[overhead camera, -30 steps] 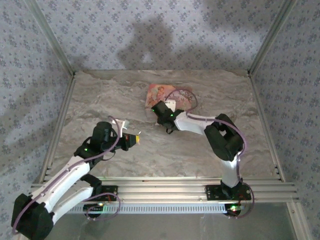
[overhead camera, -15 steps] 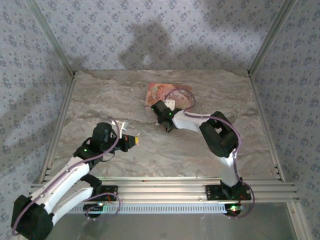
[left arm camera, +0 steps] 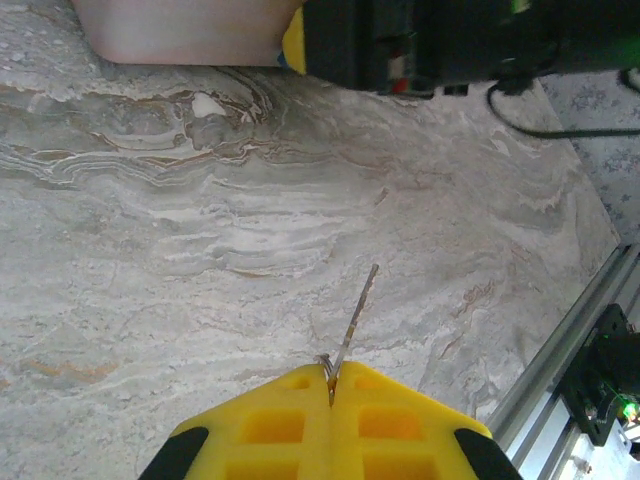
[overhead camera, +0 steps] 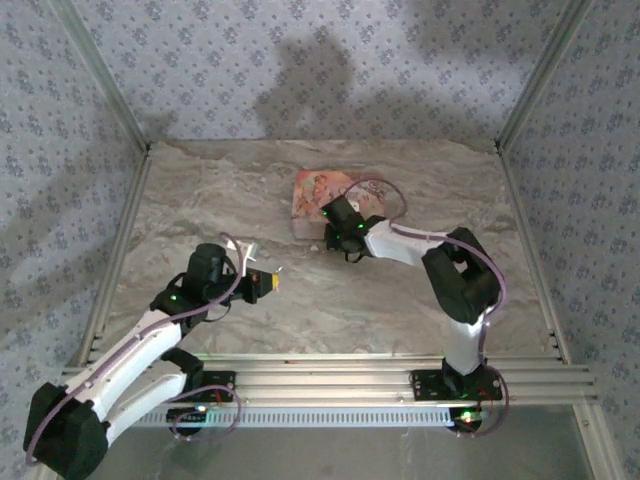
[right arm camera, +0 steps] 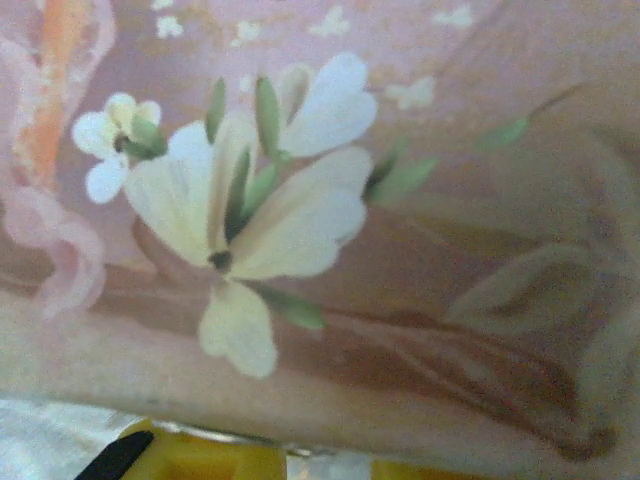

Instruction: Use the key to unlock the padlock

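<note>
Blue-grey flowered wallpaper (overhead camera: 300, 60) closes the cell on three sides, and below it lies a tabletop of pale, grey-veined marble-look sheet (overhead camera: 200, 200), edged along the near side by ribbed aluminium rails (overhead camera: 330, 375). The white-and-black right arm (overhead camera: 450, 280) reaches well out toward the far middle of the table. The left arm (overhead camera: 150, 335) bends in low over the near left part. A flat pink rectangular box with a painted flower print (overhead camera: 310, 190) lies at the far centre. The right gripper (overhead camera: 335, 218) is pressed up against the middle of its near edge, so close that the wrist camera sees mostly a cream blossom on pink. Whether its yellow fingertips (right arm camera: 200, 455) are apart or together I cannot tell. The left gripper (left arm camera: 332, 378) hovers above bare table, well apart from the box, with its yellow fingers (left arm camera: 290, 420) clenched flat against each other. They pinch a thin silver metal key (left arm camera: 355, 315), whose blade sticks out slanting ahead.
</note>
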